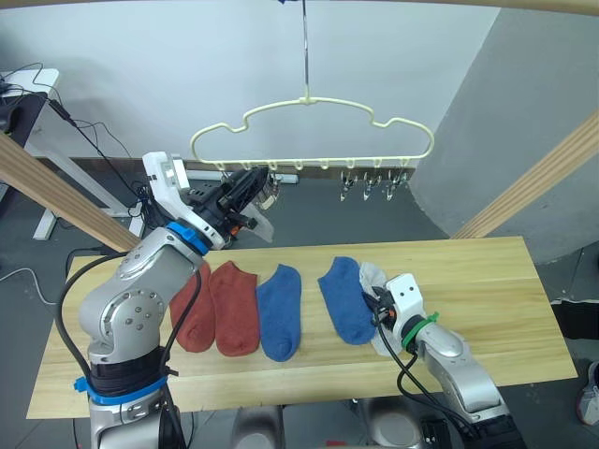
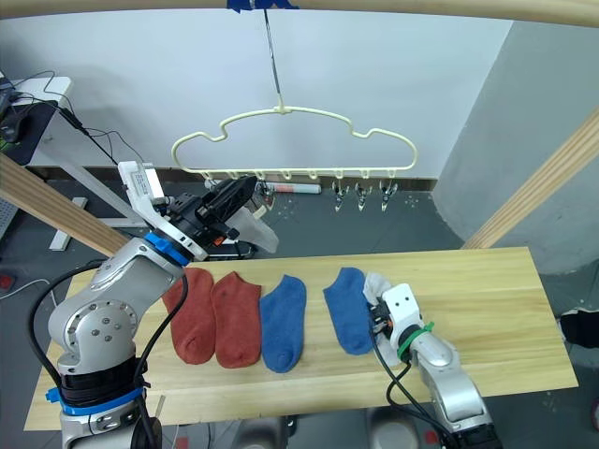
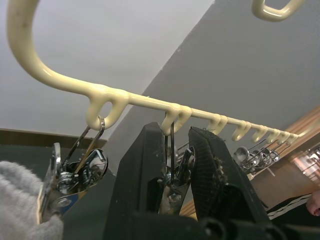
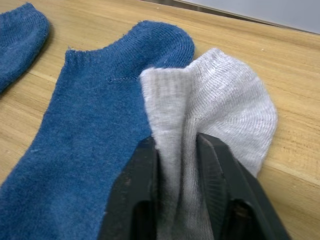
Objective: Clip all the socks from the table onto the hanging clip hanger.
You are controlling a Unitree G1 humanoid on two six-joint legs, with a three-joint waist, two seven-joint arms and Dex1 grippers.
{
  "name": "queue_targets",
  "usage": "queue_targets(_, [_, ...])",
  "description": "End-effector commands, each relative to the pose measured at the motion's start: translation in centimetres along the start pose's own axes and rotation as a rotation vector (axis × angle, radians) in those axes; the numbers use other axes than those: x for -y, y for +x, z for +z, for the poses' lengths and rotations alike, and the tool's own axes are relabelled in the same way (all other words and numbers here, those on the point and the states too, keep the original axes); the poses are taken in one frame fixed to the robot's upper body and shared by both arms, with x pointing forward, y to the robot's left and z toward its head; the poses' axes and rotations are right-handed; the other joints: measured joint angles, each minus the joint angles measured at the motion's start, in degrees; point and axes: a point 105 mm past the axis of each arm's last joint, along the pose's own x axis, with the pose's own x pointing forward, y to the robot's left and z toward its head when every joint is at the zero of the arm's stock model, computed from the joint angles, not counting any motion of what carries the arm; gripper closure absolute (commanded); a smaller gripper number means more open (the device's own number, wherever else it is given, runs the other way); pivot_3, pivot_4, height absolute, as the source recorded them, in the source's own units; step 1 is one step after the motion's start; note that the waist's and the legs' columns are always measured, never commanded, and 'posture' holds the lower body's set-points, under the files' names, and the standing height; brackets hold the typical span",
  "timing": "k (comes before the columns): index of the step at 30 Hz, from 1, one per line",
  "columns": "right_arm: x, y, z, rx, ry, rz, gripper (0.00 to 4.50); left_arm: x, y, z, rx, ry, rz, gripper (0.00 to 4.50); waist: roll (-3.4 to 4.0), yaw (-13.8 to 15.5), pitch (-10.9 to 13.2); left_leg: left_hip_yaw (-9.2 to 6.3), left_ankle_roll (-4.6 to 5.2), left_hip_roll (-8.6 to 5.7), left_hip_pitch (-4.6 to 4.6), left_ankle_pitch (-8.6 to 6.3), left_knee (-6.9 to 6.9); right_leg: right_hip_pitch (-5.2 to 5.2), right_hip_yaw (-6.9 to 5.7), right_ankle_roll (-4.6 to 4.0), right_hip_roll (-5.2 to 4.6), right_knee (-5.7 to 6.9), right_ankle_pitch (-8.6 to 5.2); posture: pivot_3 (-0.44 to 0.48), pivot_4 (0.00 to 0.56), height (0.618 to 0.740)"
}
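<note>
Right pincer [image 4: 177,165] pinches grey sock [image 4: 225,115] on table [image 4: 295,60].

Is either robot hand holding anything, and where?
Right gripper pinches the grey sock at its cuff; left gripper squeezes a clip on the hanger.

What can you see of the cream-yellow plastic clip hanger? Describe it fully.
The cream-yellow plastic clip hanger, thin with a wavy outline, hangs by a slim metal hook above the pale wooden table. Small metal clips dangle from loops along its lower bar. One clip holds a light grey sock; the left hand squeezes the second clip.
</note>
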Motion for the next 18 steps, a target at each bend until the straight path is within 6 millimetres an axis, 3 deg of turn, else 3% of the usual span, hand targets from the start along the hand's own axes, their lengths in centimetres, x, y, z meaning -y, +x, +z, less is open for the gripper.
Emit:
queue_targets(1, [0.63, -0.43, 0.89, 0.042, -0.002, -0.028, 3.43, 1.34, -0.25, 1.16, 0.047, 0.026, -0.051, 3.87, 0.00, 0.00, 0.00, 0.00, 0.00, 0.00, 0.00, 0.00, 0.00, 0.00, 0.00, 0.00, 0.00, 0.00, 0.00, -0.188, 0.346, 0.740])
queue_targets(13, [0.62, -0.46, 1.10, 0.062, 0.057, -0.019, 3.43, 1.45, -0.25, 1.03, 0.043, 0.023, -0.051, 3.87, 0.00, 0.01, 0.00, 0.01, 0.00, 0.00, -0.01, 0.00, -0.01, -0.01, 0.01, 0.00, 0.00, 0.00, 0.00, -0.187, 0.345, 0.740])
queue_targets(18, [0.66, -0.52, 1.34, 0.074, 0.052, -0.017, 4.50, 1.45, -0.23, 0.98, 0.043, 0.020, -0.050, 3.87, 0.00, 0.00, 0.00, 0.01, 0.00, 0.00, -0.01, 0.00, -0.02, -0.01, 0.01, 0.00, 0.00, 0.00, 0.00, -0.188, 0.343, 0.740])
